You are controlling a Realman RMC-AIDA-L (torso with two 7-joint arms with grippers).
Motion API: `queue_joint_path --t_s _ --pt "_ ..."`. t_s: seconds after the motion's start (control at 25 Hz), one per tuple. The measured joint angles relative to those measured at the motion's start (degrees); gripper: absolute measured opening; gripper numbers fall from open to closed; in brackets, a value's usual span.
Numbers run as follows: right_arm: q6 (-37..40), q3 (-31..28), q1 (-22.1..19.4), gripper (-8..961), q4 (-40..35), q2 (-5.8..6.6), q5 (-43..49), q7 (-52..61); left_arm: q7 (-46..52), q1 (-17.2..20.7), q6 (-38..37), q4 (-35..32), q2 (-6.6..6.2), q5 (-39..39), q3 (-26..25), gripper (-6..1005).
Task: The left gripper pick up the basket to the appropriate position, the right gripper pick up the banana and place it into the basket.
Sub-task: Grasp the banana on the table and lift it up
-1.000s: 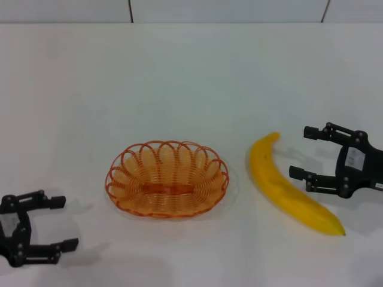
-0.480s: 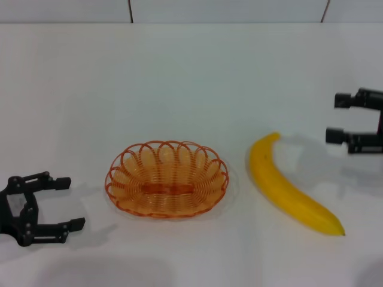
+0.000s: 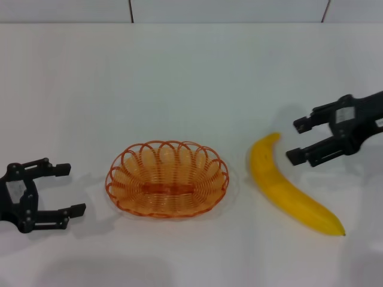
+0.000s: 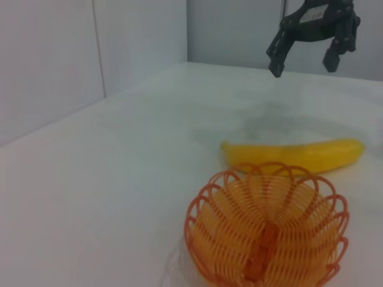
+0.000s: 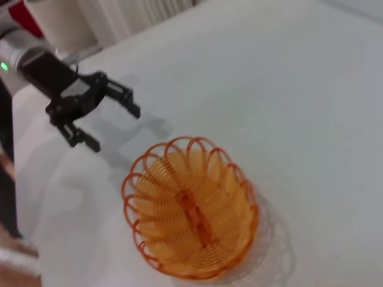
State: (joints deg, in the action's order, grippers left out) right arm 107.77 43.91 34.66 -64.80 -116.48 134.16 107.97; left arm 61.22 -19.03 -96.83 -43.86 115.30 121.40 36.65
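Right, counting from my station: one basket [image 3: 167,179], one banana [image 3: 289,188], and two claws, all over a plain white desk [image 3: 191,84].

I see the basket sitting on the desk a little left of centre, rim up, with nothing in it. From the left wrist camera its orange wire loops [image 4: 267,233] fill the near part of the picture, and the banana [image 4: 292,154] lies just beyond it. From the right wrist camera the basket [image 5: 191,206] is also plain to see.

On the right, the banana lies flat on the desk, well apart from the basket, its stem end pointing far and its tip near.

My left claw [image 3: 64,191] is at the near left, just beside the basket but not touching it, fingers spread wide and holding nothing. My right claw [image 3: 297,141] hangs at the far right, just beside the banana's stem end, fingers also wide apart and holding nothing; it does not touch the fruit.
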Motion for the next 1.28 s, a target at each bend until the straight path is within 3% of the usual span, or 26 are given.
queue_joint_path --t_s 0.32,0.84,1.28 --pt "-3.6 6.2 1.9 862 1.3 -0.42 0.3 13.6 0.0 -2.1 -0.4 0.1 0.23 0.0 0.2 880" --pt "-13.9 13.3 2.7 862 9.6 -0.38 1.2 18.0 -0.3 -2.6 -0.4 0.3 0.37 0.0 0.3 881" --pt "-16.5 14.6 2.9 861 11.6 -0.44 4.2 20.4 -0.4 -2.5 -0.3 0.3 0.37 0.0 0.4 881"
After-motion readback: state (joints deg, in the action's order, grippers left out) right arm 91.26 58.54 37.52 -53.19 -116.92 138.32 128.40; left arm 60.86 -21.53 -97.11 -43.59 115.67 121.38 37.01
